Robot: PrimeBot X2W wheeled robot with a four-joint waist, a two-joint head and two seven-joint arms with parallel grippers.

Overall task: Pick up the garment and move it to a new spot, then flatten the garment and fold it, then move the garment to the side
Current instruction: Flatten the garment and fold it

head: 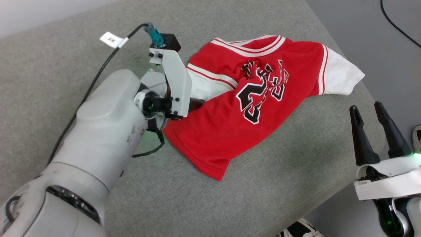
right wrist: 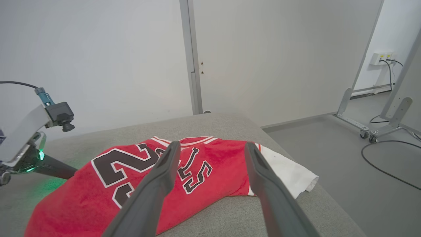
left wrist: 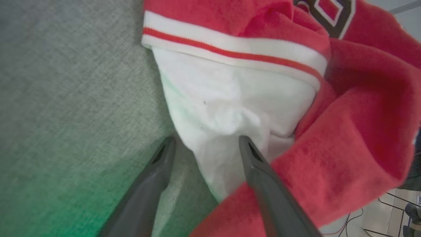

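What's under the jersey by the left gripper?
Grey cushion shows around the jersey. Its white sleeve lies between the left gripper's open fingers, red cloth overlapping it; anything beneath is hidden.

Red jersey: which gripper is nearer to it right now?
Left. The left gripper is at the jersey, open and straddling its white sleeve. The right gripper hangs open by the grey cushion edge, apart from the jersey.
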